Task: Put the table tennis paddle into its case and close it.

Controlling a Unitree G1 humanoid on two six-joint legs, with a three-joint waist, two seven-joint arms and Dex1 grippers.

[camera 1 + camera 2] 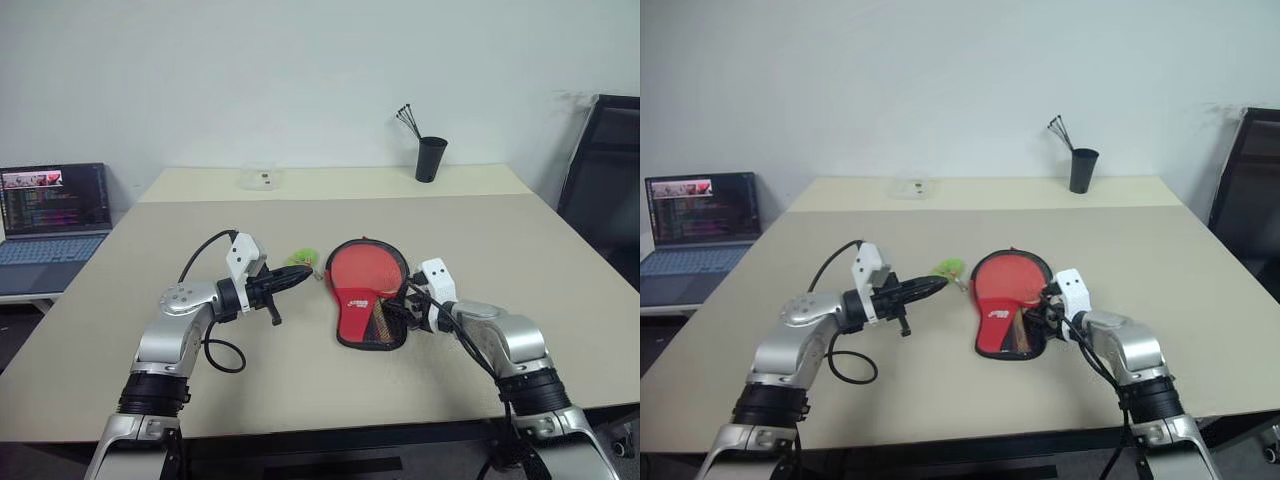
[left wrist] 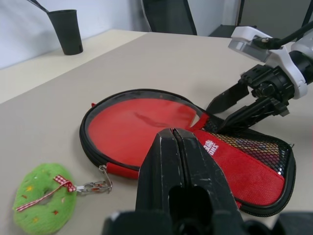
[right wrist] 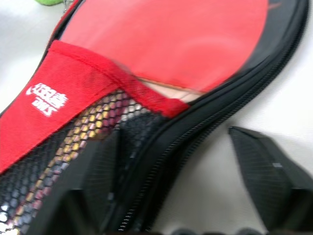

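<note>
The case (image 1: 362, 318) lies on the table, its round end zipped shut. Its red flap with the white logo (image 3: 46, 98) and black mesh covers the narrow end. The table tennis paddle (image 1: 366, 268) rests inside it, red face up, with its handle hidden under the flap. My right gripper (image 3: 181, 171) stands open at the case's narrow end, astride the black zip edge (image 3: 205, 127). One finger is over the mesh and the other over bare table. My left gripper (image 1: 305, 275) is shut and holds nothing. It hovers level to the left of the case and points at it.
A green plush charm (image 2: 44, 203) hangs from the zip pull, on the table between my left gripper and the case. A black cup of pens (image 1: 431, 158) and a clear box (image 1: 262, 179) stand at the far edge. A laptop (image 1: 55, 215) sits left and a black chair (image 1: 605, 180) right.
</note>
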